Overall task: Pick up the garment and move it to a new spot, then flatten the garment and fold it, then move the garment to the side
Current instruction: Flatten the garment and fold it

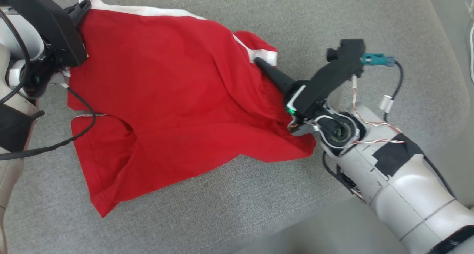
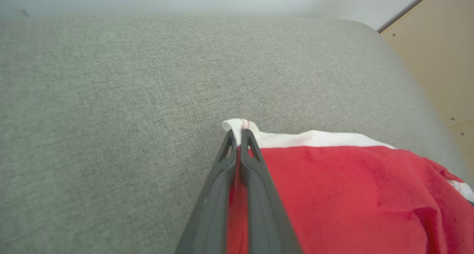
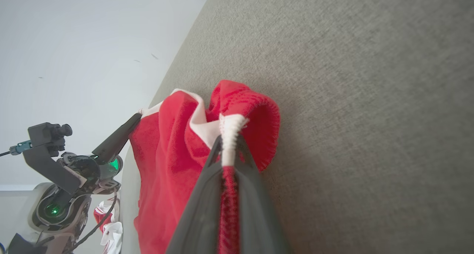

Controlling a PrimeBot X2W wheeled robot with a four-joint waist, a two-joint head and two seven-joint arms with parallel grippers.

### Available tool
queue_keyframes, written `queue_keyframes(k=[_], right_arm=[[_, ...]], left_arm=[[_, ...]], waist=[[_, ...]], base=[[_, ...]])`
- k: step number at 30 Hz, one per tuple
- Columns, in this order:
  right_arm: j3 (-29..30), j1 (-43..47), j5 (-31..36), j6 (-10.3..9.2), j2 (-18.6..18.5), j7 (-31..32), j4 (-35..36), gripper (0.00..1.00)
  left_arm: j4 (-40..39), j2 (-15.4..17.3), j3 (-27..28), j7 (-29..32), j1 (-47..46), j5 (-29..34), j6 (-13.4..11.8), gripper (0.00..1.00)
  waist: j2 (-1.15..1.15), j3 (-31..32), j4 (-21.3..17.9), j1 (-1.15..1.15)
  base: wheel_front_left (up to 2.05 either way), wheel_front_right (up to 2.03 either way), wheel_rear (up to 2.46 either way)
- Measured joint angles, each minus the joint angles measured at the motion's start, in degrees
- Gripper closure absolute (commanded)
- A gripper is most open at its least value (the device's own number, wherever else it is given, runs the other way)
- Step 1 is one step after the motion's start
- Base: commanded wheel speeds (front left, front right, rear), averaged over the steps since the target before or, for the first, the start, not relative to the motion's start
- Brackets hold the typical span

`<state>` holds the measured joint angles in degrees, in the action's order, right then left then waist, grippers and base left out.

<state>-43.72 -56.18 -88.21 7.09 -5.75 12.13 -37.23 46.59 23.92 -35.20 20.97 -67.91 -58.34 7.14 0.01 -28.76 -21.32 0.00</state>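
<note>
A red garment (image 1: 174,94) with a white band along its top edge lies between both grippers on a grey fabric surface (image 1: 333,20). My left gripper (image 1: 86,6) is shut on the garment's upper left corner; in the left wrist view the gripper (image 2: 239,135) pinches the white band beside the red garment (image 2: 351,194). My right gripper (image 1: 259,61) is shut on the upper right corner. In the right wrist view that gripper (image 3: 229,143) clamps a white-stitched hem, and the garment (image 3: 163,165) extends away toward the left gripper (image 3: 135,119).
The grey surface (image 2: 111,98) spreads around the garment, with a rounded edge at the right. A pale wooden panel (image 2: 437,61) stands beyond it. Black cables (image 1: 55,144) loop over the garment's left side, and more red and white cloth (image 3: 105,224) lies low by the left arm.
</note>
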Motion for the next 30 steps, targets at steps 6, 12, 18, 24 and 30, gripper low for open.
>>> queue_keyframes(k=[6,12,18,24,30], right_arm=[[0.8,0.6,1.2,0.0,-2.6,-2.8,0.3,1.0],[2.0,1.1,2.6,0.0,-4.7,-6.9,2.1,1.0],[2.5,4.1,4.1,0.0,-8.3,-9.8,5.4,1.0],[3.6,7.6,4.7,0.0,-14.1,-12.6,11.3,1.0],[6.1,7.5,5.7,0.0,-17.6,-16.6,17.8,1.0]], left_arm=[[-1.0,-0.4,-0.3,-0.4,0.4,-2.3,0.0,1.0],[-4.1,-0.8,-0.2,-2.2,2.5,-5.5,0.0,1.0],[-10.0,-0.6,-0.2,-3.7,6.8,-8.9,0.0,1.0],[-18.2,0.4,0.5,-7.0,12.4,-11.8,0.0,1.0],[-25.1,1.4,4.6,-12.2,14.4,-14.5,0.0,1.0]], waist=[[0.0,1.9,0.4,0.0],[0.0,3.9,1.0,0.0],[0.0,6.4,2.2,-0.01],[-0.01,9.4,4.4,-0.01],[-0.02,13.0,7.3,-0.02]], base=[[0.0,0.0,0.0],[0.0,0.0,0.0],[0.0,0.0,0.0],[0.0,0.0,0.0],[0.0,0.0,0.0]])
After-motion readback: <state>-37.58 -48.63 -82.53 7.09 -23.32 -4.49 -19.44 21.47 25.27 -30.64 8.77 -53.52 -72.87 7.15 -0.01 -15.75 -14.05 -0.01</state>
